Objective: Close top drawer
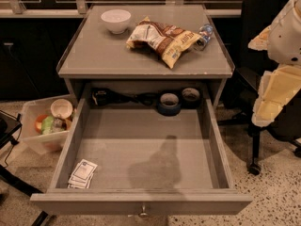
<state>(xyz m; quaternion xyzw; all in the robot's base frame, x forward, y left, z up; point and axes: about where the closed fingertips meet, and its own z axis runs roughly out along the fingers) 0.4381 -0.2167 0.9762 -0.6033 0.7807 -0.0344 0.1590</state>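
The top drawer (141, 202) is pulled far out from under the grey cabinet top (146, 55). Its flat grey front panel faces me at the bottom, with a small round metal knob (143, 213) at centre. Inside lie a small stack of cards (82, 173) at the front left, tape rolls (169, 101) at the back, and a dark cable (113, 98). My arm, white and pale yellow, hangs at the right edge. My gripper (270, 102) is to the right of the drawer's right side wall, above the floor and apart from the drawer.
On the cabinet top are a white bowl (116, 20), a chip bag (162, 39) and a small bottle (203, 34). A clear bin (44, 126) with a cup and items stands on the floor at left. A black office chair (263, 41) stands behind my arm at right.
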